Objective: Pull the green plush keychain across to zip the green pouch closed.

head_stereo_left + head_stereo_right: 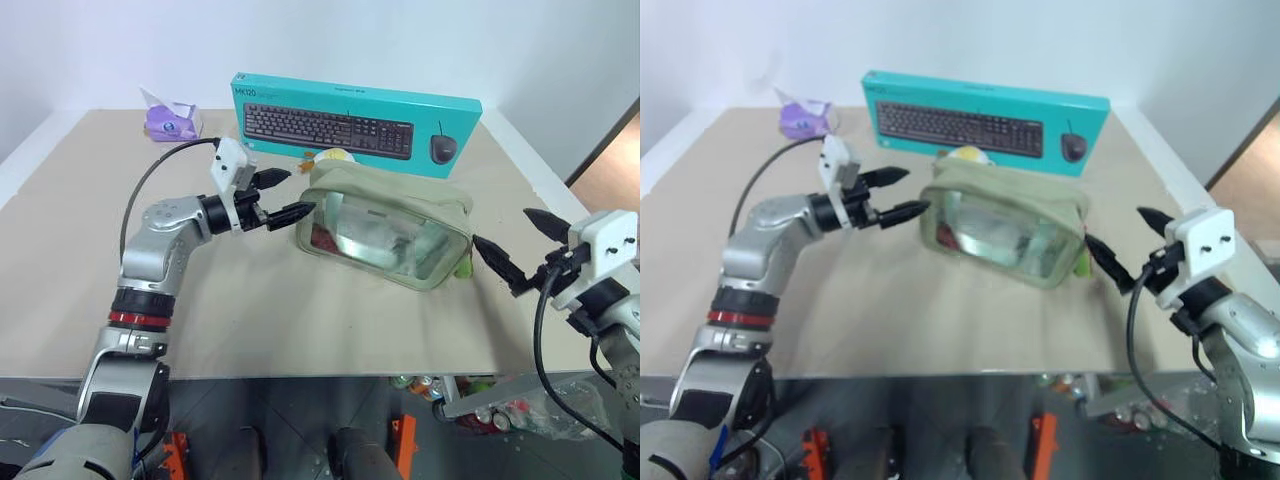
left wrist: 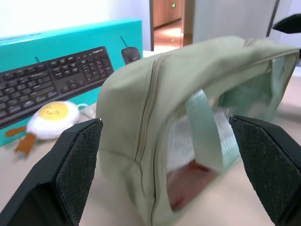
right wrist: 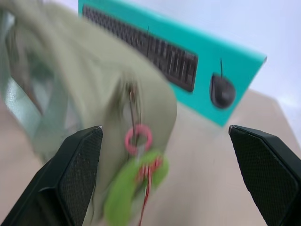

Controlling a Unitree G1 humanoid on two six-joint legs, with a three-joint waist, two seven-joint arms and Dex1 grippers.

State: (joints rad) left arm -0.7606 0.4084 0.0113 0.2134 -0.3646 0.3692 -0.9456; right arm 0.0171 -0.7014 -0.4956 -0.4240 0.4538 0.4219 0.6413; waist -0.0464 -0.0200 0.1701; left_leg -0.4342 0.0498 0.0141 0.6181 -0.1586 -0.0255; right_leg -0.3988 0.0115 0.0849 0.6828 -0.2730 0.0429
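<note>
The green pouch (image 1: 385, 215) lies on the tan table (image 1: 300, 320), its zipper running along the top. The green plush keychain (image 3: 124, 190) hangs on a pink ring and reddish cord at the pouch's right end, and peeks out there as the green plush keychain (image 1: 463, 265) in the left eye view. My left gripper (image 1: 283, 196) is open, its fingertips close to the pouch's left end, where a fabric strap (image 2: 204, 129) shows. My right gripper (image 1: 502, 226) is open just right of the keychain, holding nothing.
A teal keyboard box (image 1: 350, 120) stands right behind the pouch. A white-and-yellow fried-egg plush (image 2: 51, 117) lies between box and pouch. A purple packet (image 1: 172, 120) sits at the back left. The table's front edge runs below the arms, with cans (image 1: 425, 385) beneath.
</note>
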